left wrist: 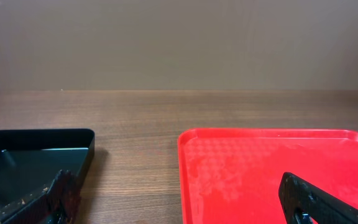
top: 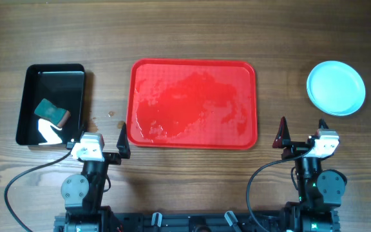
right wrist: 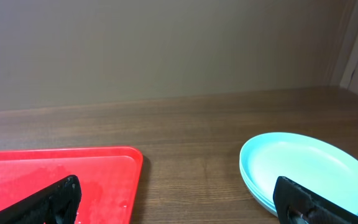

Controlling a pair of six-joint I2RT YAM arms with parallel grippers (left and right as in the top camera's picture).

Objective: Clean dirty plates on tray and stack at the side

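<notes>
**Overhead view of the wooden counter (top: 185, 32).** The red tray (top: 192, 103), its surface glistening wet, lies at centre. The plates (top: 335, 87), pale blue, sit stacked on the counter to its right, well apart from it. A black tray (top: 57, 80) at left holds a green sponge (top: 51, 111). The left gripper (top: 99, 139) rests by the red tray's near-left corner, and the right gripper (top: 303, 132) by its near-right corner, below the plates. Both sets of jaws stand spread wide, grasping nothing.
</notes>
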